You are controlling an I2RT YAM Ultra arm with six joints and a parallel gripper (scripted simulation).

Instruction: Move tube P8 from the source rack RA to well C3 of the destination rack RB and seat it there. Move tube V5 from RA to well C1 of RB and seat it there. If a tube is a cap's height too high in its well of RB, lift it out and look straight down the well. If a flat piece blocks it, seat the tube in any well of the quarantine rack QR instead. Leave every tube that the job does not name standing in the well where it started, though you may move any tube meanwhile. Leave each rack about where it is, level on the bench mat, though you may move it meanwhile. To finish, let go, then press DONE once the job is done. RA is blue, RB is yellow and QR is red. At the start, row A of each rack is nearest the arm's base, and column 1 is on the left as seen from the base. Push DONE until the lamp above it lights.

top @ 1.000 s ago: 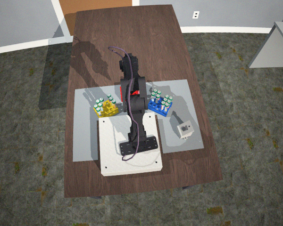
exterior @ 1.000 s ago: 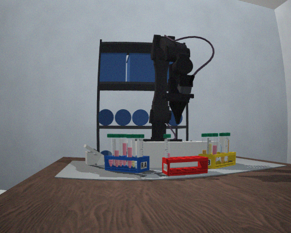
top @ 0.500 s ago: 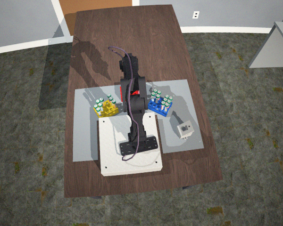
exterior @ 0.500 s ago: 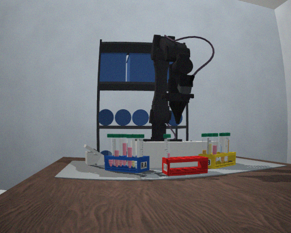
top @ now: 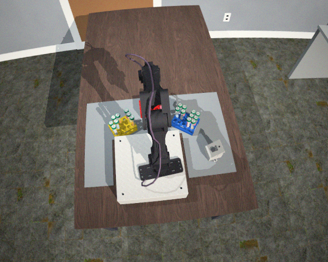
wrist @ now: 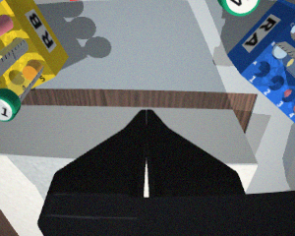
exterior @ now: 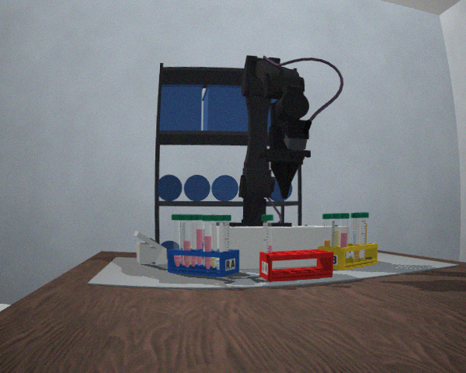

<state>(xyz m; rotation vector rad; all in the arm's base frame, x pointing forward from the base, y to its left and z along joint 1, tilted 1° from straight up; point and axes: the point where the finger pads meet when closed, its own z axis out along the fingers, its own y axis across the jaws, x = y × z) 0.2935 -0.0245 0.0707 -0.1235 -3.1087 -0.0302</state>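
Overhead, the black gripper [exterior: 284, 196] [wrist: 146, 119] hung point-down, its fingers together with nothing between them. Below stood the blue rack RA [top: 183, 124] [exterior: 203, 270] [wrist: 265, 41], its tubes upright, long axes vertical, green caps uppermost; which were P8 and V5, I couldn't tell. The yellow rack RB [top: 123, 130] [exterior: 359, 263] [wrist: 54, 54] carried upright capped tubes too, one cap [wrist: 1, 108] reading E1. And the red rack QR [exterior: 297, 274] held one upright tube [exterior: 267, 235] at its label end, its long sides running crosswise in the outside view. From above, the arm [top: 156, 118] [exterior: 257, 140] hid most of the red one; in the wrist view, the blue and yellow racks were cut off by the edges. Clear barrels showed pink and amber contents, the racks were perforated blocks with open sides, and dark, streaky wood grain surrounded the smooth grey mat [top: 98, 158] [exterior: 120, 274] [wrist: 147, 44].
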